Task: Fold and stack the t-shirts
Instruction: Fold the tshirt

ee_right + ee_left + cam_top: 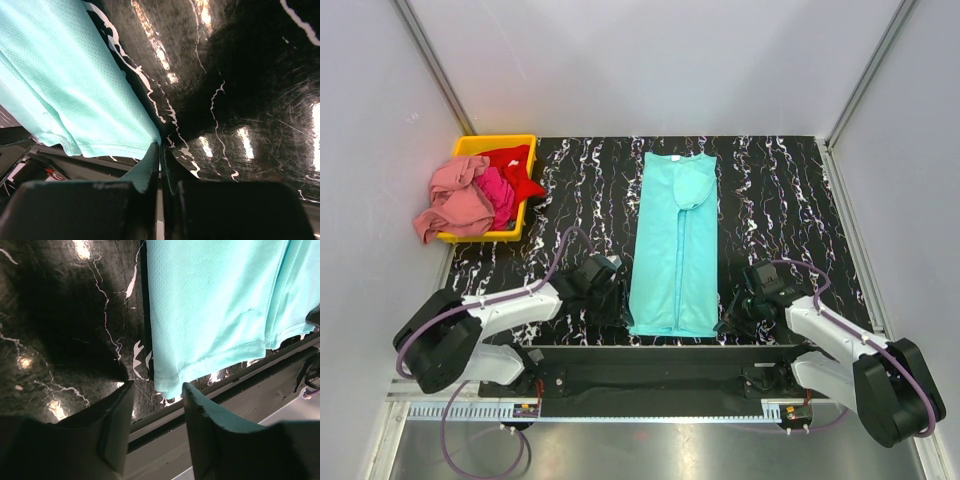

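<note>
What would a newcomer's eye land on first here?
A turquoise t-shirt, folded into a long strip, lies down the middle of the black marbled table. In the far left corner a yellow bin overflows with a heap of pink, magenta and red shirts. The left gripper stands open and the right gripper shut at the strip's near corners.

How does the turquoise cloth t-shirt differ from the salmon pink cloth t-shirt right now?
The turquoise cloth t-shirt lies flat, folded into a long narrow strip; the salmon pink cloth t-shirt is crumpled. The turquoise one rests on the black marbled table; the pink one spills over the rim of the yellow plastic bin. Both are plain, soft shirts.
</note>
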`<state>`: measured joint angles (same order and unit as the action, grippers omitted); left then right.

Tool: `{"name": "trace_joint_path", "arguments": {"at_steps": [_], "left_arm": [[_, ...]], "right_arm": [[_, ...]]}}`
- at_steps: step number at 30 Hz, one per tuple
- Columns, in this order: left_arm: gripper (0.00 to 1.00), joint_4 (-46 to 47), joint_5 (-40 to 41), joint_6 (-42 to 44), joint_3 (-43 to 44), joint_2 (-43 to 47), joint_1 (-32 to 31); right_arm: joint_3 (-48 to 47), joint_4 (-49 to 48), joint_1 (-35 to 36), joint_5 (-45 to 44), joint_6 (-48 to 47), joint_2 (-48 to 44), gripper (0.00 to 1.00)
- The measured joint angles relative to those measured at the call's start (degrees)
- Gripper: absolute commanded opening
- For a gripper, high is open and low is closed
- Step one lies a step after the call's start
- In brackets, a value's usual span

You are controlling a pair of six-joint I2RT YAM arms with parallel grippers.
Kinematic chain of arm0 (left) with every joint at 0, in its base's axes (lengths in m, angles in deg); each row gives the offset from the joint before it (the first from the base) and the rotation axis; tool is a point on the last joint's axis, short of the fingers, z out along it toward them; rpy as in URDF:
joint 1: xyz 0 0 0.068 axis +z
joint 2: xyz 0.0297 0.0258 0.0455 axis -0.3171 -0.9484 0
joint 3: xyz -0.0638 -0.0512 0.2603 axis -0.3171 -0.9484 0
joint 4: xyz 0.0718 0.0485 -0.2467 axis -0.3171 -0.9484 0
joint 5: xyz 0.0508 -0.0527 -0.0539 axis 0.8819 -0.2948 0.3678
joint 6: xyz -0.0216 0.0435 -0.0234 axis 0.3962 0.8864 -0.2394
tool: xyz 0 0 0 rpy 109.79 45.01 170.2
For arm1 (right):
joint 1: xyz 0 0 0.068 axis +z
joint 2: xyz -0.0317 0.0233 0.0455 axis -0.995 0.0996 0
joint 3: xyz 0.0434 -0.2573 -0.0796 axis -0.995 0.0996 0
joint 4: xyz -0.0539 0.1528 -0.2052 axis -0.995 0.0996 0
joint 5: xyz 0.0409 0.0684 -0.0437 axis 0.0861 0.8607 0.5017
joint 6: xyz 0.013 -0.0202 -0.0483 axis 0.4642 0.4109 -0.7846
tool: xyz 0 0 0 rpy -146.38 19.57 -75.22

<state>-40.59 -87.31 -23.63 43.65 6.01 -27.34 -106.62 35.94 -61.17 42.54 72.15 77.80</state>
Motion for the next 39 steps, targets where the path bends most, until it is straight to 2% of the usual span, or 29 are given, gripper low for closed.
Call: {"name": "trace_joint_path", "arguments": {"at_steps": [1,2,4,6,8,9,18,21,24,25,30,39], "left_arm": [[0.43,0.7,-0.4,0.0,-0.2,-0.6,0.0],[0.37,1.2,-0.8,0.0,-0.4,-1.2,0.0],[0.34,2.0,-1.4,-0.3,-0.7,-1.9,0.0],[0.33,2.6,-1.7,-0.4,-1.0,-2.1,0.0],[0.32,3.0,-1.7,-0.4,-1.0,-2.2,0.0],[0.31,3.3,-1.7,-0.4,-1.0,-2.3,0.0],[0.11,4.4,-2.2,-0.7,-1.0,-3.4,-0.2],[0.02,4.5,-2.3,-1.1,-1.0,-3.5,-0.4],[0.00,4.5,-2.3,-1.5,-1.0,-3.5,-0.7],[0.00,4.5,-2.4,-1.5,-1.0,-3.5,-0.8],[0.00,5.0,-2.8,-2.8,-1.0,-3.4,-1.4],[0.00,2.7,-4.0,-6.2,0.3,-0.4,-5.0]], "right_arm": [[0.0,0.0,0.0,0.0,0.0,0.0,0.03],[0.0,-0.1,0.0,0.0,0.0,0.0,0.03],[0.1,-0.3,0.0,0.0,0.0,0.0,0.02],[0.2,-0.5,0.0,0.2,0.0,0.0,0.09],[0.2,-0.8,0.0,0.4,0.1,0.0,0.24],[0.3,-0.9,0.0,0.6,0.1,0.0,0.26],[1.2,0.2,0.2,1.3,0.2,-4.3,0.28],[1.9,0.3,0.2,1.3,0.2,-4.9,0.20],[2.7,0.0,0.2,1.5,0.5,-5.0,0.08],[2.9,0.0,0.2,1.6,0.6,-5.1,0.00],[2.9,0.8,0.2,1.5,0.8,-7.5,0.00],[0.6,8.4,0.9,1.7,0.7,-13.9,0.00]]}}
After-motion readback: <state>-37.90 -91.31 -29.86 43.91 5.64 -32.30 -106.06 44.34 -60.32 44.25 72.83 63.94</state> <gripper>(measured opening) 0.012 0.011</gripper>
